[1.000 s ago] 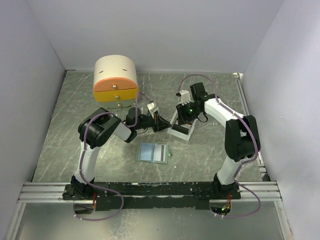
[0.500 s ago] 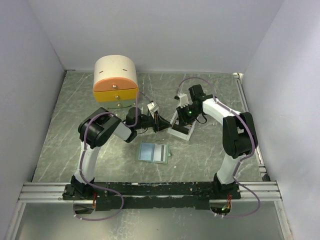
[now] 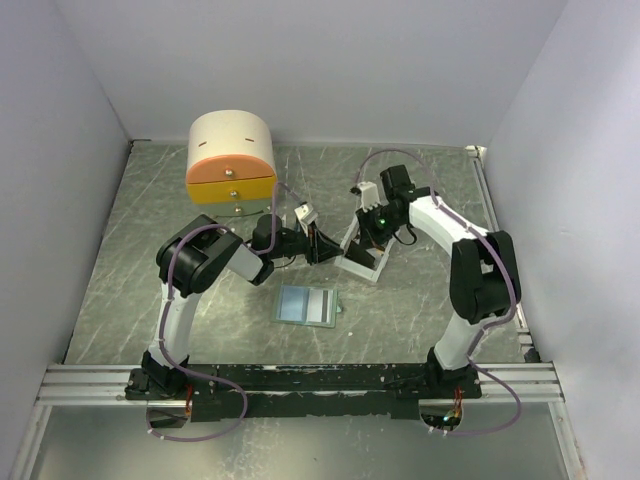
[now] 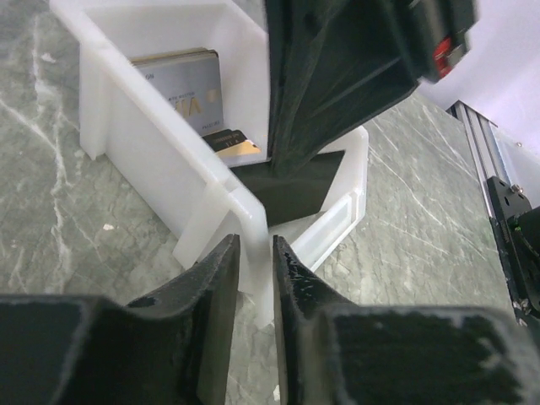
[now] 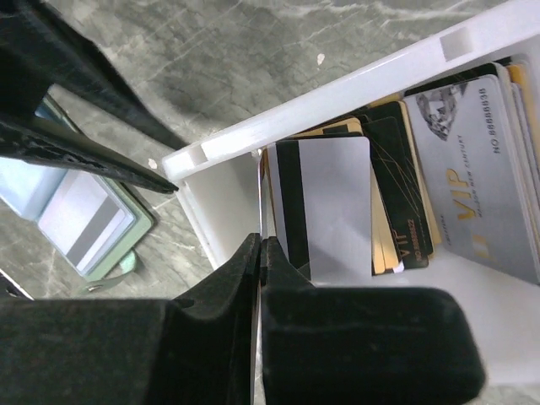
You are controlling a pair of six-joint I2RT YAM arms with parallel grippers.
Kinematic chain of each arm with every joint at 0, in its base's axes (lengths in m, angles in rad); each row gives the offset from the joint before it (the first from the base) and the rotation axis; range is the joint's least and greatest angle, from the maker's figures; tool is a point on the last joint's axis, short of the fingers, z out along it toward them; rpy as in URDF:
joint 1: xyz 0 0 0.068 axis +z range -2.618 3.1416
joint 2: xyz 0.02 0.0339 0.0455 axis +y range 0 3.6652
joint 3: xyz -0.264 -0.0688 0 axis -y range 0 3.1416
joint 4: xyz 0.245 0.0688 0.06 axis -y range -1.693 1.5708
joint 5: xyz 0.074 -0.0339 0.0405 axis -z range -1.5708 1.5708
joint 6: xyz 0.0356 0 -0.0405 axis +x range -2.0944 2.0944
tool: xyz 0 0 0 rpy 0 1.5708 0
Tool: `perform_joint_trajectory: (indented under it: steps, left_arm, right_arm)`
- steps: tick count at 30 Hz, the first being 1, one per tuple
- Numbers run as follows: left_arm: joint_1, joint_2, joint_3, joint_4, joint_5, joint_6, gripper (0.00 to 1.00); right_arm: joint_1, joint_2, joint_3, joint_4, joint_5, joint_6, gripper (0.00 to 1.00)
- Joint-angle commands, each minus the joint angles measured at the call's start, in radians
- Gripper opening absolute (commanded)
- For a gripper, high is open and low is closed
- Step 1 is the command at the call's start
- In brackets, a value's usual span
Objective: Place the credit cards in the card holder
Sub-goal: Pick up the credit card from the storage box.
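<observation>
A white tray (image 3: 360, 262) holds several credit cards: a silver VIP card (image 5: 472, 169), a black one (image 5: 405, 186) over a gold one (image 5: 380, 240), and a grey card with a black stripe (image 5: 325, 202). My right gripper (image 5: 260, 245) is inside the tray, shut on a thin card seen edge-on by the tray's end wall; it also shows in the top view (image 3: 372, 238). My left gripper (image 4: 255, 253) is slightly open around the tray's wall near a corner (image 3: 325, 250). The card holder (image 3: 307, 305) lies flat in front of the tray, with a striped card showing in it (image 5: 84, 224).
A cream-and-orange drawer box (image 3: 231, 165) stands at the back left. The left gripper's fingers (image 5: 84, 143) reach across just beside the tray's corner in the right wrist view. White walls close in the table on three sides.
The right wrist shifted slightly over the tray and came back to about the same place. The left arm and the card holder have not moved.
</observation>
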Motion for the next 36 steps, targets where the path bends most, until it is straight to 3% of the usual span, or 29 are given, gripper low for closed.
perform_joint_trajectory:
  steps: [1, 7, 14, 19, 22, 25, 29, 33, 36]
  left_arm:
    - [0.006, -0.03, 0.022, -0.065, -0.024, 0.005, 0.38]
    - [0.005, -0.121, 0.04, -0.203, -0.099, 0.001, 0.49]
    - [0.006, -0.256, 0.043, -0.4, -0.231, -0.016, 0.54]
    - [0.007, -0.379, 0.014, -0.457, -0.295, -0.079, 0.57]
    - [0.008, -0.463, 0.028, -0.616, -0.35, -0.099, 0.57]
    - [0.011, -0.522, 0.078, -0.864, -0.366, -0.052, 0.57]
    - [0.013, -0.58, 0.098, -1.124, -0.387, -0.007, 0.57]
    - [0.013, -0.669, 0.029, -1.168, -0.298, -0.003, 0.56]
    - [0.013, -0.767, -0.056, -1.179, -0.403, -0.084, 0.56]
  right_arm:
    - [-0.001, -0.076, 0.05, -0.027, 0.052, 0.055, 0.0]
    - [0.004, -0.118, 0.092, -0.065, 0.147, 0.161, 0.0]
    - [0.019, -0.25, 0.081, -0.059, 0.296, 0.318, 0.0]
    - [0.036, -0.376, 0.037, -0.006, 0.32, 0.447, 0.0]
    - [0.037, -0.443, 0.014, 0.02, 0.292, 0.538, 0.0]
    - [0.05, -0.519, -0.035, 0.08, 0.208, 0.604, 0.0]
    - [0.119, -0.619, -0.14, 0.181, 0.265, 0.754, 0.0]
    - [0.16, -0.674, -0.268, 0.305, 0.224, 0.916, 0.0]
    - [0.259, -0.692, -0.324, 0.342, 0.302, 1.022, 0.0]
